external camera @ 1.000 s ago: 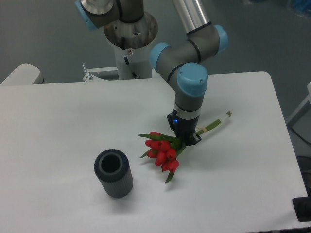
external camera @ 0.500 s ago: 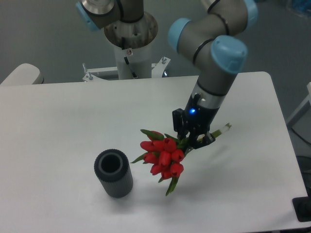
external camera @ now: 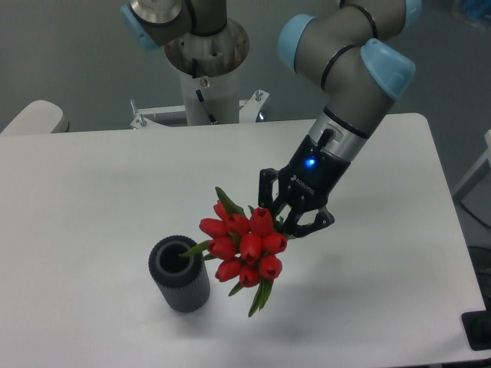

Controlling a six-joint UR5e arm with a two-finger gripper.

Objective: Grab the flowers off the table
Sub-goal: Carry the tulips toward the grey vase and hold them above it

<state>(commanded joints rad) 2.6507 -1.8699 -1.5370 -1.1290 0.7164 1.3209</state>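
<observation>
The counter (external camera: 92, 184) carries a ribbed grey vase (external camera: 179, 274). The tulip bunch (external camera: 244, 244) hangs clear of the counter, just right of the vase, blooms nearest it, long axis running up-right into the gripper (external camera: 295, 217). The gripper is pinching the hidden stems.

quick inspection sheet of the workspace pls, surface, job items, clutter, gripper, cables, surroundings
surface: white table with rounded corners, no marks seen
job's things: flowers, red tulips with green leaves, in the gripper's hold and clear of the table, blooms facing the camera
clutter: dark grey ribbed vase standing upright just left of the flowers, one leaf tip in line with its rim
grippers: gripper shut on the stems behind the blooms, blue light lit on the wrist
cables: dark cable at the right edge, beside the table
surroundings: robot base behind the table, grey floor, pale rounded object at far left
</observation>
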